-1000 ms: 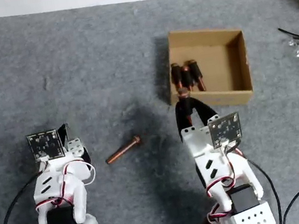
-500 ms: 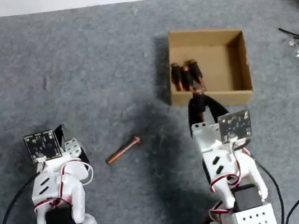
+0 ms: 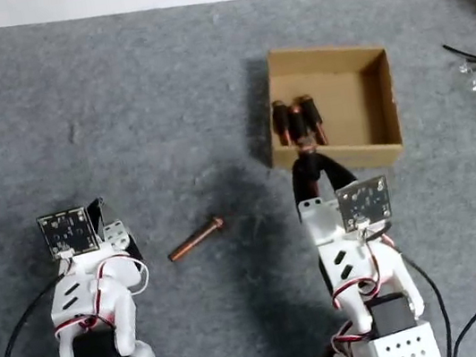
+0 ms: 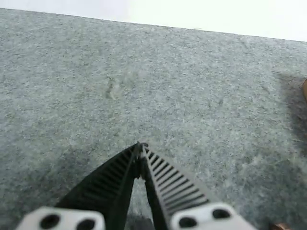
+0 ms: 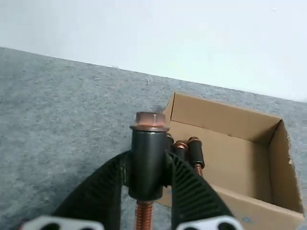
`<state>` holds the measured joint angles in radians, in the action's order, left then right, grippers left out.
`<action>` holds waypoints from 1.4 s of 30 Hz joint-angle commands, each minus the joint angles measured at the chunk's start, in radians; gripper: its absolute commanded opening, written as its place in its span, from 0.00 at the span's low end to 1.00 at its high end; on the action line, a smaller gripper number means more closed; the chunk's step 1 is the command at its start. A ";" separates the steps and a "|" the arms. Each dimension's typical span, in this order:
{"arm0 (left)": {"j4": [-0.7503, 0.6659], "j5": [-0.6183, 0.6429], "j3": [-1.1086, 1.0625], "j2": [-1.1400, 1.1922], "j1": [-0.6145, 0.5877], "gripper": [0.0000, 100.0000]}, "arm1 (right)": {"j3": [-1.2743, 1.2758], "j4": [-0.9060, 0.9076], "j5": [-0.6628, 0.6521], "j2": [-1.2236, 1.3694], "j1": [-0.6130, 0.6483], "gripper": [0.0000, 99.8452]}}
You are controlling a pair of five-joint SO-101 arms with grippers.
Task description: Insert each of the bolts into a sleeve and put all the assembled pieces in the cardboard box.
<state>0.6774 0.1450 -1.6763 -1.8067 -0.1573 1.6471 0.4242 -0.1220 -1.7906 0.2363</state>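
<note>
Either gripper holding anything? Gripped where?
Right gripper clamps a black sleeve with a copper bolt through it, gripped by the sleeve's sides. Left gripper is shut, empty.

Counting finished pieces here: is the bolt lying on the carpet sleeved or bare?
Bare. The bolt lies flat on the carpet, copper along its whole length, with no dark sleeve around its shaft.

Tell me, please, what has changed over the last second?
The right tool, shut on a sleeved bolt, shifted right along the near wall of the cardboard box, then eased slightly back. The loose bolt and the three pieces in the box stayed put.
</note>
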 commanded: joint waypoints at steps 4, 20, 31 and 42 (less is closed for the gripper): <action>0.005 -0.009 -0.019 -0.012 -0.005 0.01 | -0.196 -0.056 -0.035 0.306 0.012 0.01; 0.003 -0.009 -0.019 -0.012 -0.004 0.01 | -1.162 -0.120 -0.032 1.583 -0.079 0.01; 0.002 -0.009 -0.019 -0.012 -0.002 0.01 | -1.463 -0.120 0.230 2.029 -0.180 0.01; 0.002 -0.009 -0.019 -0.012 -0.002 0.01 | -1.461 -0.125 0.325 2.109 -0.202 0.01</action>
<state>0.6774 0.1404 -1.6763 -1.8067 -0.1573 0.2417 0.3337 0.1910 0.3360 0.0522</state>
